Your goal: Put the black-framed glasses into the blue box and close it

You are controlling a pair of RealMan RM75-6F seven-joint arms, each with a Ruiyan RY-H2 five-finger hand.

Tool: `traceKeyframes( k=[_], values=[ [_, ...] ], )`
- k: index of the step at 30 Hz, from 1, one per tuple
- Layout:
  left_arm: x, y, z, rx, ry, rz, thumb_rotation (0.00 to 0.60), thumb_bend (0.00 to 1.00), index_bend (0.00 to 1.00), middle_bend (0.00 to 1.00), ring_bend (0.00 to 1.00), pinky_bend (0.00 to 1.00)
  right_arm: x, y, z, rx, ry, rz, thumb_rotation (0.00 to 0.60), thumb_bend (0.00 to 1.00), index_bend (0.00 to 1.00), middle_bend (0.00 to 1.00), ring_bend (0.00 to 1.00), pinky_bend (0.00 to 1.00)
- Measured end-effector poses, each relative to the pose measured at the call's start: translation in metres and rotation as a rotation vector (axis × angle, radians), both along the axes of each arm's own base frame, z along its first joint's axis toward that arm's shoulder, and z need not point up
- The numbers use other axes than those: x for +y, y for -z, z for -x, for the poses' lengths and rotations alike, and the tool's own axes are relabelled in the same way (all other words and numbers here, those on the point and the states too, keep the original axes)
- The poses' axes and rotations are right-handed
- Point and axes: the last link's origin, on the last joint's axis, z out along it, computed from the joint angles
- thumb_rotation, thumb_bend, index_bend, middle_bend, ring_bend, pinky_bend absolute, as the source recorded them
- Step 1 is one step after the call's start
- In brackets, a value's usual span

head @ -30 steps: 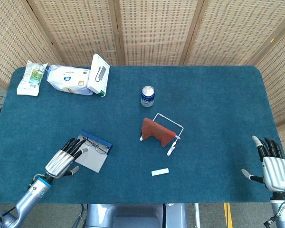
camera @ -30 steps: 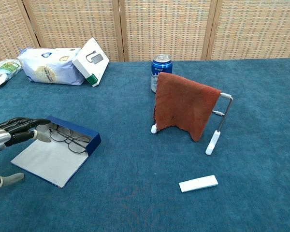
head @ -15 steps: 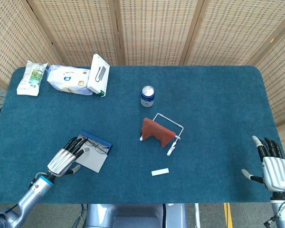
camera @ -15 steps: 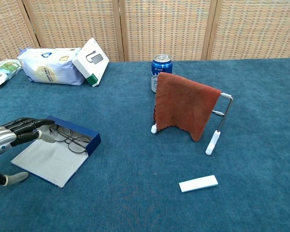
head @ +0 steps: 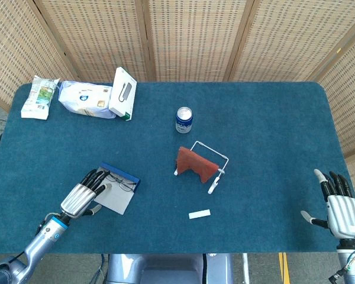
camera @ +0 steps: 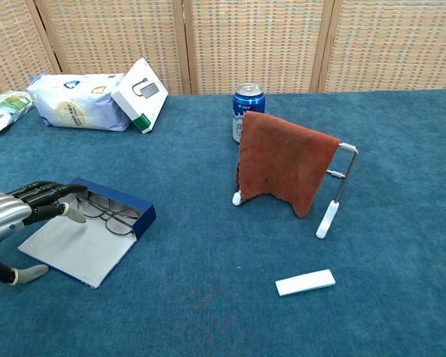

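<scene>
The blue box (head: 123, 176) (camera: 137, 216) lies open near the table's front left, its grey lid (head: 114, 200) (camera: 78, 246) flat toward me. The black-framed glasses (head: 123, 183) (camera: 108, 213) rest inside the box. My left hand (head: 83, 197) (camera: 15, 214) hovers over the lid's left side, fingers stretched toward the glasses and the thumb spread below; it holds nothing. My right hand (head: 342, 211) hovers at the front right edge in the head view, fingers apart and holding nothing.
A red cloth on a white wire rack (head: 199, 164) (camera: 285, 167) stands mid-table with a blue can (head: 184, 119) (camera: 246, 105) behind it. A small white slab (head: 199, 213) (camera: 305, 282) lies in front. A white box (head: 123, 92) (camera: 140, 93) and two wipe packs (head: 86, 99) sit at the back left.
My left hand has crept slightly forward and right over the lid, its thumb swinging closer underneath. The right hand has not moved.
</scene>
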Motion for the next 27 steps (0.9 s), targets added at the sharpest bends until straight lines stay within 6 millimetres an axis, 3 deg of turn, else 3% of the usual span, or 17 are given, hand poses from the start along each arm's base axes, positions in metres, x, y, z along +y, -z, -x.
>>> traceKeyframes(
  k=[7, 18, 27],
  values=[
    [0.001, -0.001, 0.001, 0.005, 0.006, 0.002, 0.6, 0.43, 0.3, 0.0, 0.0, 0.0, 0.001, 0.0, 0.0, -0.002, 0.0, 0.0, 0.6, 0.13, 0.0, 0.16, 0.0, 0.0],
    [0.007, -0.002, -0.001, 0.004, 0.006, -0.006, 0.6, 0.44, 0.31, 0.0, 0.0, 0.0, 0.001, 0.0, 0.0, -0.004, -0.001, -0.001, 0.6, 0.13, 0.0, 0.16, 0.0, 0.0],
    [0.023, -0.005, -0.006, -0.014, -0.008, -0.023, 0.6, 0.44, 0.33, 0.0, 0.0, 0.0, 0.001, 0.0, 0.001, -0.002, -0.001, 0.0, 0.6, 0.13, 0.0, 0.16, 0.0, 0.0]
  ],
)
